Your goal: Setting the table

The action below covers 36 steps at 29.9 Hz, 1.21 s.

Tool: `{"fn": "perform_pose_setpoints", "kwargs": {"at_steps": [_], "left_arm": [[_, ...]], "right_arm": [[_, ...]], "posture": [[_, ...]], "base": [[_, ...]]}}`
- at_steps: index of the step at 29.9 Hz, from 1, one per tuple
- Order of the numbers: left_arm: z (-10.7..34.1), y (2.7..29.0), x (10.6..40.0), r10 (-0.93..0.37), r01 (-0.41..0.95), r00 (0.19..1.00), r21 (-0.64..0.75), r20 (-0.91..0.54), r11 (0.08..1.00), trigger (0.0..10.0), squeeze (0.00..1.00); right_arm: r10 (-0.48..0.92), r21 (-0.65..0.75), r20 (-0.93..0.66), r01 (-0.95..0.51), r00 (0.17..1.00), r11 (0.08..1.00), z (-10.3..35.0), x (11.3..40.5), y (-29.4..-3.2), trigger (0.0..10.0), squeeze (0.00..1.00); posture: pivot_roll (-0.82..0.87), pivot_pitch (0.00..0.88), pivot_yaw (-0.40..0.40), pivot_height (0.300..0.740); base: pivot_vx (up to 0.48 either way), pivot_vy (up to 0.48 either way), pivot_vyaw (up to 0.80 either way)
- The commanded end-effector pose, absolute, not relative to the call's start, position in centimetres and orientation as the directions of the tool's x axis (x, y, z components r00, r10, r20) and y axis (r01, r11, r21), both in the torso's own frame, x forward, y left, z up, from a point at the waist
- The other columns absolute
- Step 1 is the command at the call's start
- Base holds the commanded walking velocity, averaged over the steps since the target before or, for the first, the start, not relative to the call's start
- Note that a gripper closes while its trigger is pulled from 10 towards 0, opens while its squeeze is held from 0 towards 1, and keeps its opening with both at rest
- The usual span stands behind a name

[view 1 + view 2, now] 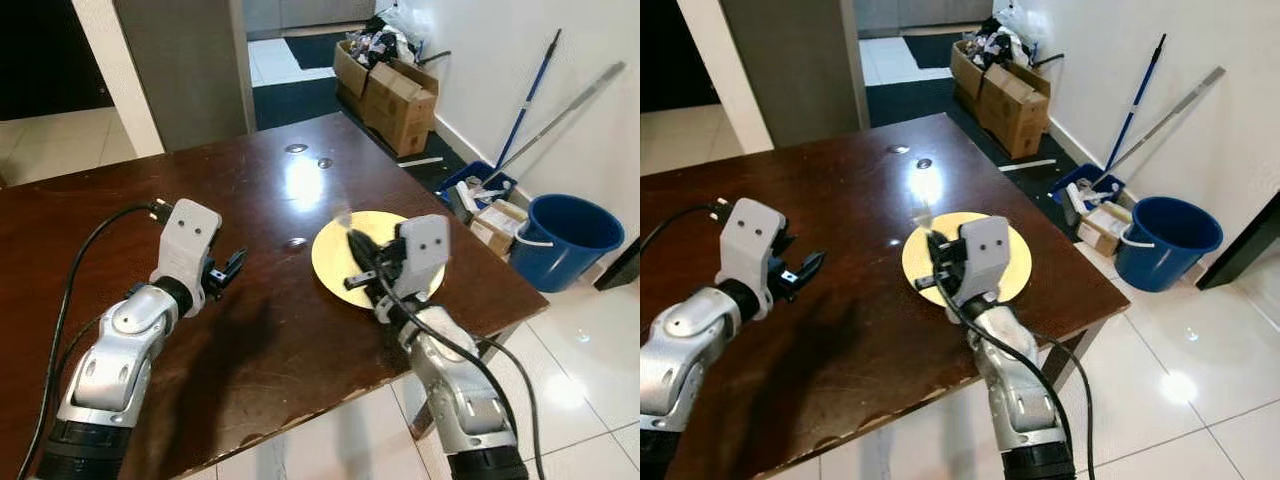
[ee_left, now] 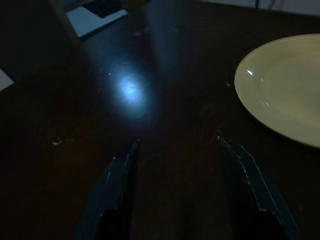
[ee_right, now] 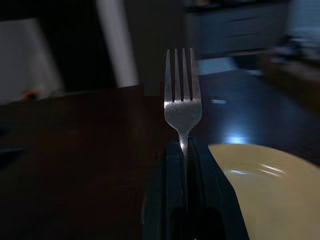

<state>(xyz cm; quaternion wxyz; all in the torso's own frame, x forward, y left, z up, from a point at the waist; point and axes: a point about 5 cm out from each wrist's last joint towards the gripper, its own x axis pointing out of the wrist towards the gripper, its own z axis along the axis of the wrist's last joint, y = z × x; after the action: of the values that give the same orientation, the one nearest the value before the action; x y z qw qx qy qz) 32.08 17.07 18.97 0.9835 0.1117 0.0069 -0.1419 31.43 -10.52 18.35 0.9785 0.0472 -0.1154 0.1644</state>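
A round yellow plate [image 1: 400, 240] lies on the dark wooden table [image 1: 200, 200] near its right edge. My right gripper [image 1: 357, 258] hovers over the plate's left part, shut on the handle of a silver fork [image 3: 182, 102]. The fork [image 1: 921, 212] stands with its tines pointing up and away from me, past the plate's far-left rim. To the left of the plate, my left gripper [image 1: 233, 268] is held low over bare table, open and empty. In the left wrist view its two fingers [image 2: 117, 185] spread wide, with the plate [image 2: 285, 90] off to one side.
Cardboard boxes [image 1: 390, 85] stand on the floor beyond the table's far right corner. A blue bucket [image 1: 565, 240], a small box and long mop handles [image 1: 530, 105] sit by the white wall on the right. A grey pillar [image 1: 185, 70] rises behind the table.
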Motion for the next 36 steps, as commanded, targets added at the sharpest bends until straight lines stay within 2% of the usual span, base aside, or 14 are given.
{"fn": "perform_pose_setpoints", "kwargs": {"at_steps": [1, 6, 16, 36], "left_arm": [[18.7, 17.4, 32.3, -0.232, 0.236, 0.972, 0.210, -0.047, 0.949, 10.0, 0.00], [18.3, 17.0, 32.6, -0.189, 0.193, 0.981, 0.169, -0.038, 0.967, 10.0, 0.00], [18.2, 16.4, 32.7, -0.173, 0.174, 0.985, 0.131, -0.021, 0.976, 10.0, 0.00], [18.3, 16.4, 32.6, -0.172, 0.171, 0.985, 0.135, -0.008, 0.976, 10.0, 0.00]], "right_arm": [[0.228, 0.065, 0.226, -0.248, 0.947, 0.967, 17.6, 31.5, -11.5, 10.0, 0.00], [0.141, 0.044, 0.213, -0.154, 0.967, 0.987, 17.4, 31.7, -13.0, 10.0, 0.00], [0.111, 0.029, 0.192, -0.118, 0.975, 0.993, 17.0, 32.0, -13.7, 10.0, 0.00], [0.090, 0.013, 0.169, -0.093, 0.982, 0.996, 16.4, 32.3, -14.2, 10.0, 0.00]], "posture": [[0.02, 0.019, 0.101, 0.740], [0.01, 0.012, 0.089, 0.740], [0.01, 0.011, 0.074, 0.740], [0.01, 0.013, 0.070, 0.740]], "base": [[0.000, 0.000, 0.00], [0.000, 0.000, 0.00], [0.000, 0.000, 0.00], [-0.272, 0.000, 0.00]]}}
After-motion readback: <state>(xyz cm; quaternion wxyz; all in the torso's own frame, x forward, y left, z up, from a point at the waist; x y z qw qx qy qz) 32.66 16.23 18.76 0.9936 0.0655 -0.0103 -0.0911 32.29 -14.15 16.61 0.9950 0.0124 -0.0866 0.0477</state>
